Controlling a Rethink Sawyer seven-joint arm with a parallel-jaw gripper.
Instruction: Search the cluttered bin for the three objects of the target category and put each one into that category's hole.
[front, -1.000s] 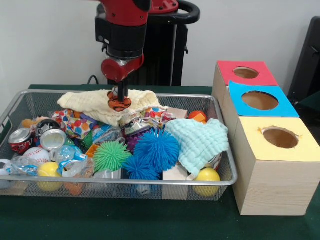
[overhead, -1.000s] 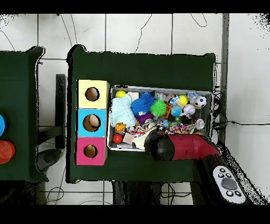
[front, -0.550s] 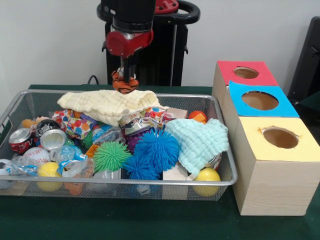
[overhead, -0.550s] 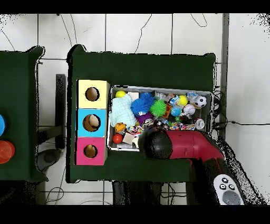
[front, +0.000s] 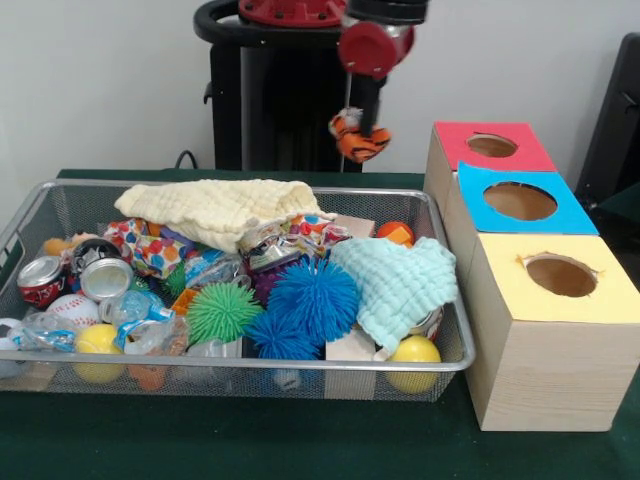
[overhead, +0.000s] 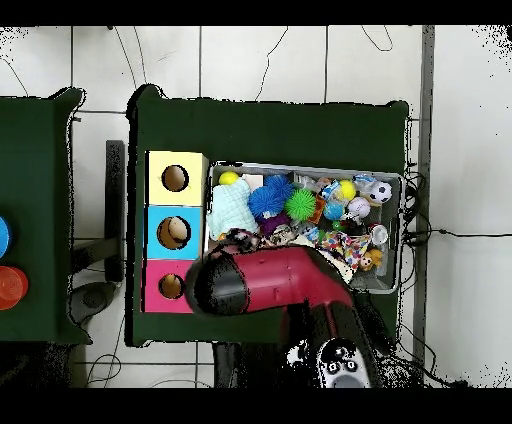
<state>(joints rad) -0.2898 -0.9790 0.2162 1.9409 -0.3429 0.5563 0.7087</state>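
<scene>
Above the wire bin's back right part: my gripper (front: 364, 128), fingers clamped on an orange striped plush toy (front: 358, 141). Not dropped yet; other targets unidentified.

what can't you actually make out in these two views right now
- End effector, front view: the tiger toy covers its tips, so the grip is unclear.
- Overhead view: the arm hides the toy and the bin's lower-left part.
- Box holes, front view: floors out of sight from this angle.
</scene>
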